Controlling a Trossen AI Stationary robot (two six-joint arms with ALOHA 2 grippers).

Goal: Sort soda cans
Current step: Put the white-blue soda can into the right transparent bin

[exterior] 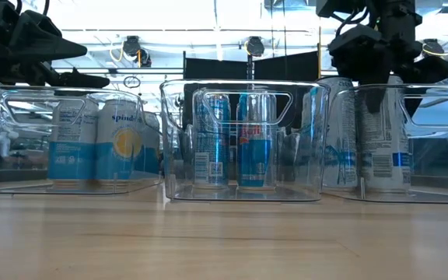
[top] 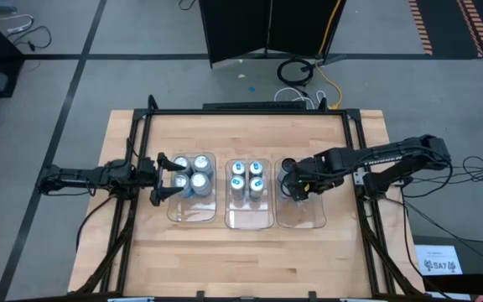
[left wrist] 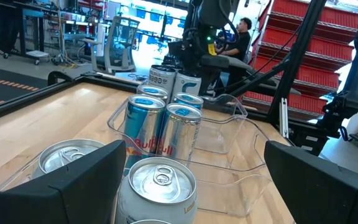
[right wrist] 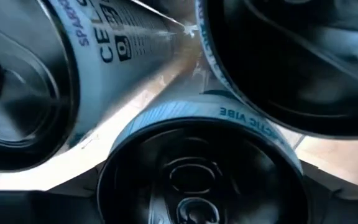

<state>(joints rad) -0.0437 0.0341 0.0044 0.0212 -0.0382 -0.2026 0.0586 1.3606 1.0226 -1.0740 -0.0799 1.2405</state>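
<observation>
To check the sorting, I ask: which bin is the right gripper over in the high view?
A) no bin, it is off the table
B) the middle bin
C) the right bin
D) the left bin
C: in the high view the right gripper is over the right bin, among its dark cans; the left gripper is at the left bin.

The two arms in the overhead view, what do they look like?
Both are slim, dark, jointed arms. The left arm ends in a black gripper with two flat fingers. The right arm carries white lettering along its forearm, with black cables trailing off behind it.
</observation>
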